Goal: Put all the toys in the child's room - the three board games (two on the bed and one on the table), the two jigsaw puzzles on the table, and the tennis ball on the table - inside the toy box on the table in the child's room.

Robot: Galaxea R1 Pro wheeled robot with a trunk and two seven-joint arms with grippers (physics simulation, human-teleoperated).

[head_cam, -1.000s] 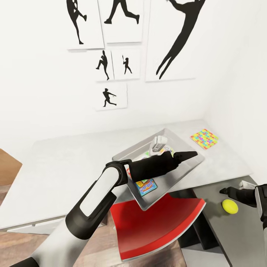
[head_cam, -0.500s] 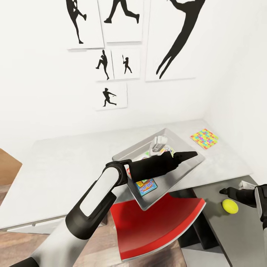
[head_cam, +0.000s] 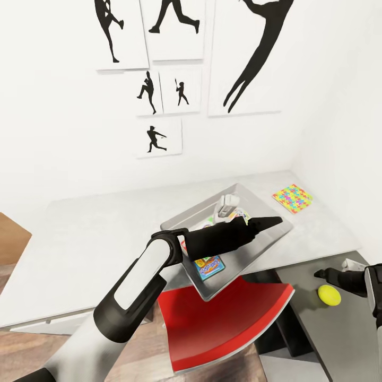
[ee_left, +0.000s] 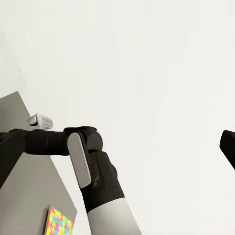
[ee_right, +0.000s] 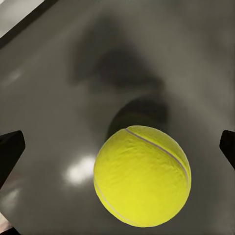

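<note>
The toy box [head_cam: 271,233] lies on the light grey table [head_cam: 85,239] and overhangs its front edge. Inside it a light-blue board game [head_cam: 209,267] shows below my left forearm, and another colourful flat piece [head_cam: 240,215] peeks out by my left gripper [head_cam: 249,213], which hovers open and empty over the box. One jigsaw puzzle [head_cam: 292,198] [ee_left: 58,223] lies on the table beyond the box. The tennis ball [head_cam: 329,295] [ee_right: 142,176] rests on the dark grey wing [head_cam: 339,334]. My right gripper [head_cam: 337,270] [ee_right: 117,144] is open just above the ball, with a fingertip on each side.
A red chair [head_cam: 223,323] stands under the table's front edge, below the toy box. White walls with black sports-silhouette pictures [head_cam: 249,58] close the corner behind and to the right. A brown door edge [head_cam: 10,239] and wood floor [head_cam: 32,350] lie at the left.
</note>
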